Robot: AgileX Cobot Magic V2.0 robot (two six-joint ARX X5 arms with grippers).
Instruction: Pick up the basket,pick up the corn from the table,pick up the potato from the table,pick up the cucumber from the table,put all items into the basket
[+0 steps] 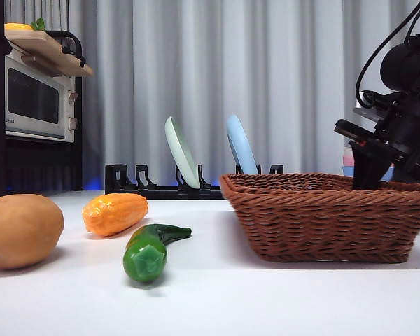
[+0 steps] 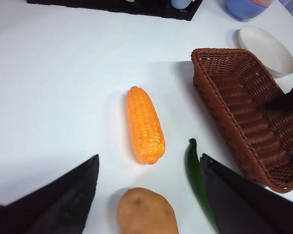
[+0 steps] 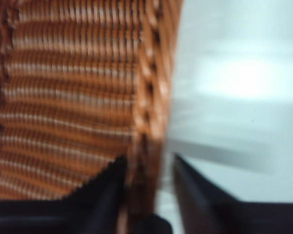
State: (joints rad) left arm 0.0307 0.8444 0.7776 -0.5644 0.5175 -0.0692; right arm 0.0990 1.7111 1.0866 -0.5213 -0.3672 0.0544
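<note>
The basket (image 1: 322,217) rim sits between our right gripper (image 3: 146,168) jaws, pinched for lifting. Our left gripper (image 2: 149,195) hangs spread above the corn (image 2: 145,124).

1. The right hand (image 3: 146,168) is straddling the basket (image 1: 322,217) rim, one jaw inside, one outside.
2. Corn, potato and cucumber are lying on the desk ahead of the left hand (image 2: 149,195).
3. Nothing is between its spread jaws.
</note>
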